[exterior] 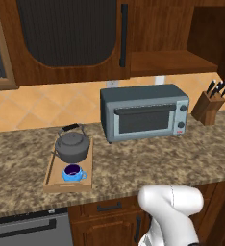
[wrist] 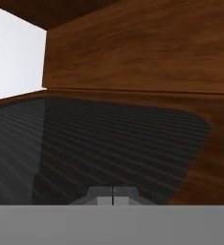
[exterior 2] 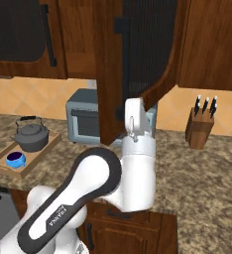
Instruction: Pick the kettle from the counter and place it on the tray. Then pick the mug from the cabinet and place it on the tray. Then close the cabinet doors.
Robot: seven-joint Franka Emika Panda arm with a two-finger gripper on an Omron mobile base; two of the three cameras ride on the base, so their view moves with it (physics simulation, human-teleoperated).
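Pressing its fingers together with nothing between them, the gripper (wrist: pixel 113 194) sits right up against the black mesh panel of a cabinet door (wrist: pixel 109 143), the two tips meeting at the bottom of the hand view. From the right base view, the white arm (exterior 2: pixel 138 163) rises steeply from its bent elbow, forearm near upright, with the wrist reaching up to the lower edge of the half-open right door (exterior 2: pixel 138 54), which swings out over the counter (exterior 2: pixel 212 163). The left door (exterior: pixel 68 36) looks shut, and the bare shelf (exterior: pixel 169 62) shows in the open part of the cabinet (exterior: pixel 157 24). Down on the counter, well to the arm's left, the tray (exterior: pixel 51 174) holds the kettle (exterior: pixel 72 146) at its far end and the blue mug (exterior: pixel 73 173) just in front of it. A toaster oven (exterior: pixel 144 113) stands beside the tray, a knife block (exterior: pixel 208 106) further right.
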